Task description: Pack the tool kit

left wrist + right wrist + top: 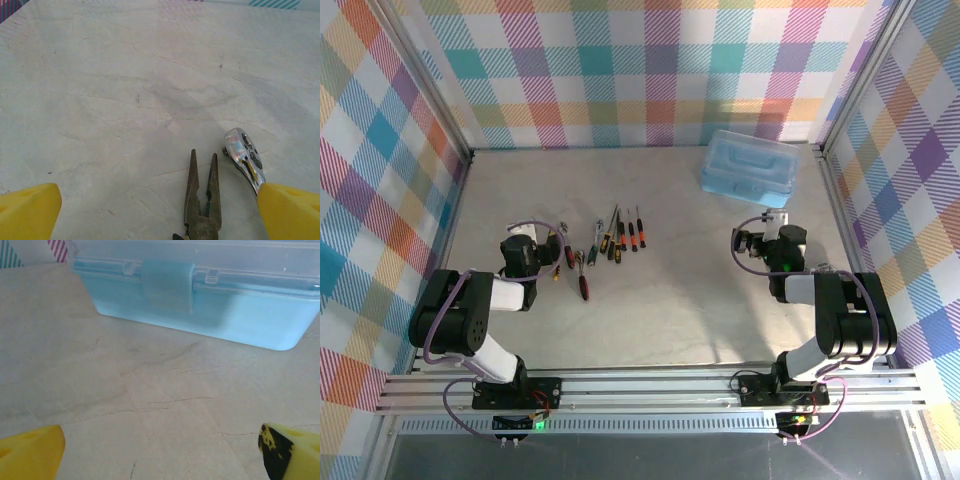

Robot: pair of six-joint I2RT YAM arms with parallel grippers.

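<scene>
yellow-tipped left tool (159,212) gapes near pliers (202,200), right tool (160,451) gapes facing blue case (210,315)

Setting: robotics lab test cell. Evidence: pale stone-look bench (670,320); plaid-printed backdrop walls (620,70) on three sides; aluminium frame posts (432,90) at the corners; slotted aluminium rail (650,385) along the near edge, carrying left arm (460,320) and right arm (840,320), cabling exposed.
</scene>
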